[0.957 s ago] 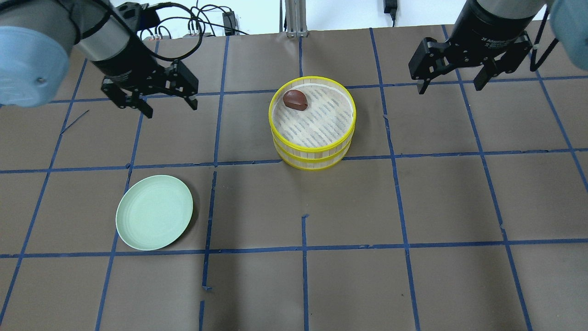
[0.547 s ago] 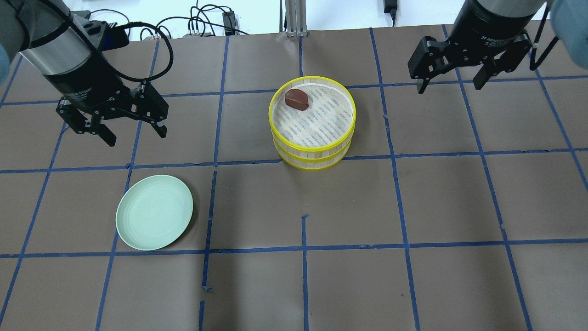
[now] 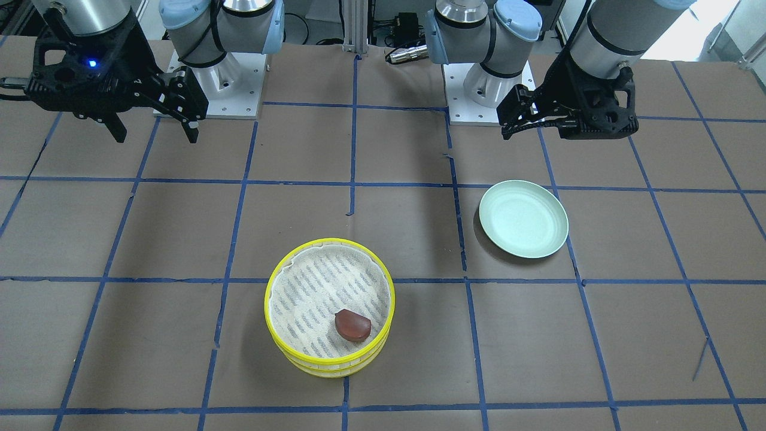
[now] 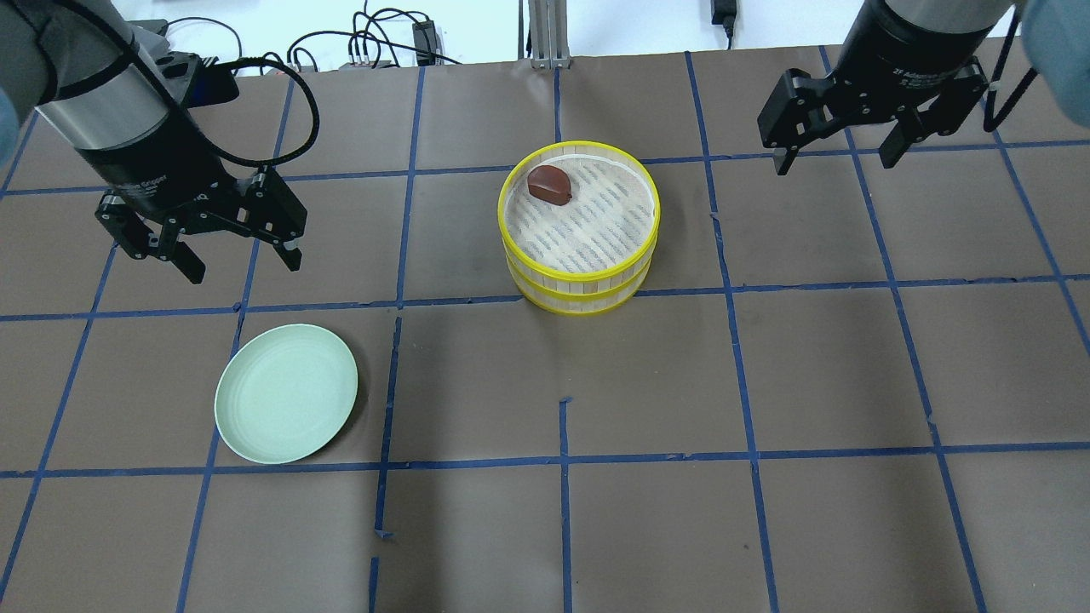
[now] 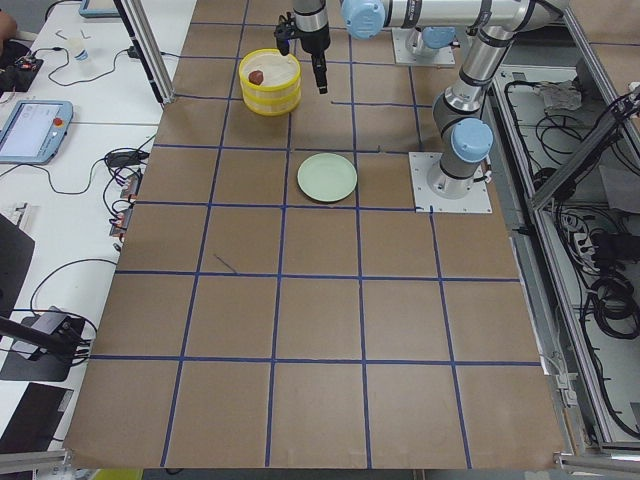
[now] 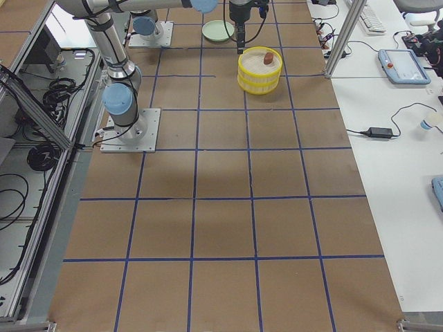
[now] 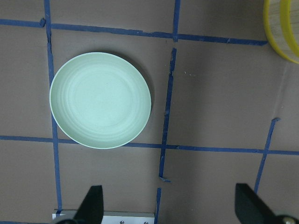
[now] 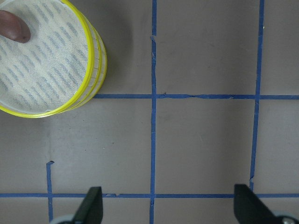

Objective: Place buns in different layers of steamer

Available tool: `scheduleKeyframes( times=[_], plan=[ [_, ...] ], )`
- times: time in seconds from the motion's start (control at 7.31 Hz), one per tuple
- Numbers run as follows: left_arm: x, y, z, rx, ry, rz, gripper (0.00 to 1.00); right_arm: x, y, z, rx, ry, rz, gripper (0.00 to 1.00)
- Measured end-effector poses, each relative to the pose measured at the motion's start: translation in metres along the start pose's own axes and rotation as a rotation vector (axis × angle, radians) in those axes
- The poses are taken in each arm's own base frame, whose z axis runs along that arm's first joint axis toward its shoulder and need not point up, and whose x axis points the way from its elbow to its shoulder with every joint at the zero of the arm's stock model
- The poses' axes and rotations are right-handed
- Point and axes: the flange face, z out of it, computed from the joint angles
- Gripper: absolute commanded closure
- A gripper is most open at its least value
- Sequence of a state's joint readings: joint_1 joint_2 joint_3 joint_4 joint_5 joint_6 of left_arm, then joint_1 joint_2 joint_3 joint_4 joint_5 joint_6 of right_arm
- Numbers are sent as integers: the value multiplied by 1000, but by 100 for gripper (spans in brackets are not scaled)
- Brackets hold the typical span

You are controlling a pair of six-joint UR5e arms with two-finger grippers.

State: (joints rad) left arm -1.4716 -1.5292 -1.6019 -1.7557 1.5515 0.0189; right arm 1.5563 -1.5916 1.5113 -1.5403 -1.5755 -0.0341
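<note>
The two steamer layers are stacked, the top layer on the bottom layer, both with yellow rims. The dark reddish-brown bun lies on the top layer's slatted floor at its far left; it also shows in the front view. The white bun is hidden from view. My left gripper is open and empty, hanging above the table far left of the steamer, beyond the plate. My right gripper is open and empty, right of the steamer. The right wrist view shows the stack and the bun.
An empty pale green plate lies at the near left; it also shows in the left wrist view. Blue tape lines grid the brown table. Cables and a metal post sit at the far edge.
My left gripper has moved left and toward the near side, away from the steamer and closer to the plate. The right gripper, steamer and bun have stayed put.
</note>
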Motion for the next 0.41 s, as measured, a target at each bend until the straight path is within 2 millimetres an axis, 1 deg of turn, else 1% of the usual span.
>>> scheduleKeyframes(
  times=[0.41],
  plan=[
    [0,3,2,-5,-5,1,0,0,0,4,-7,-2,-1,0]
  ],
)
